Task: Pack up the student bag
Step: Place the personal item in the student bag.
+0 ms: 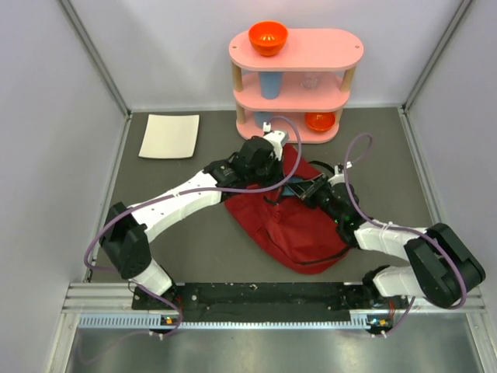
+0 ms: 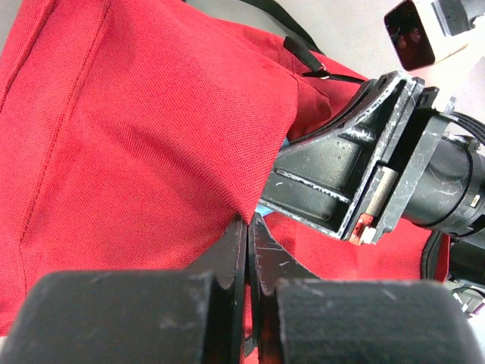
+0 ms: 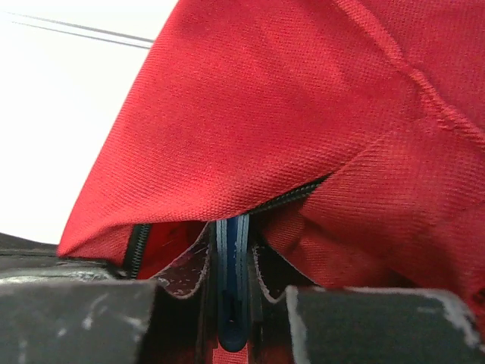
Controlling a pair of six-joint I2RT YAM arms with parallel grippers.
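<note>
The left gripper [image 2: 246, 224], clenched at its fingertips on a fabric peak of the student bag [image 2: 151, 136], should hold that flap high while the right gripper [image 3: 231, 246], grasping a thin blue item [image 3: 230, 303], slides it straight ahead through the zipper mouth [image 3: 288, 199] just beyond its tips.

far side, i see a pink shelf [image 1: 353, 48]: orange bowl [image 1: 268, 36] on top, blue cup [image 1: 269, 83] mid tier, second orange bowl [image 1: 320, 120] below. white sheet [image 1: 169, 136] lies left.

Pale walls [image 1: 46, 78], grey tabletop [image 1: 388, 171], pink shelf [image 1: 311, 47]
</note>
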